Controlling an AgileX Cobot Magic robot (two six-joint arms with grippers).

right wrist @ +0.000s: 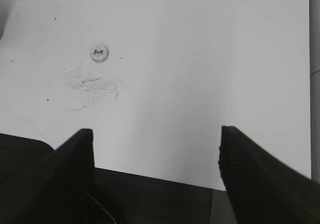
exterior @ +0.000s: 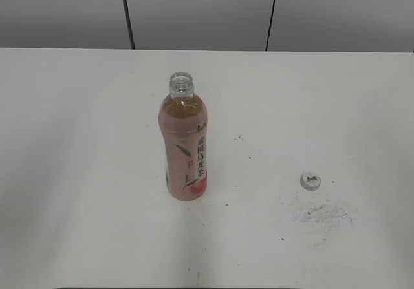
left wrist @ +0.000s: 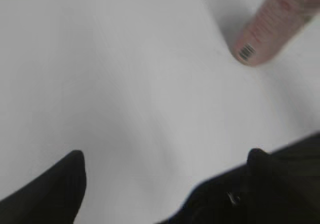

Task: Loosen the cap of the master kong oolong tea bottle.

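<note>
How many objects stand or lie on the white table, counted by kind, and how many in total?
Bottles: 1, the master kong oolong tea bottle, upright, neck open.
Caps: 1, the cap, lying apart on the table, to the right of the bottle.
Total: 2

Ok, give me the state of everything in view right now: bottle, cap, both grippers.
Master kong oolong tea bottle: upright on the table, neck open, no cap on it.
Cap: off, lying alone on the table to the bottle's right, logo up.
Left gripper: open, empty, bottle base ahead of it.
Right gripper: open, empty, well short of the cap.
</note>
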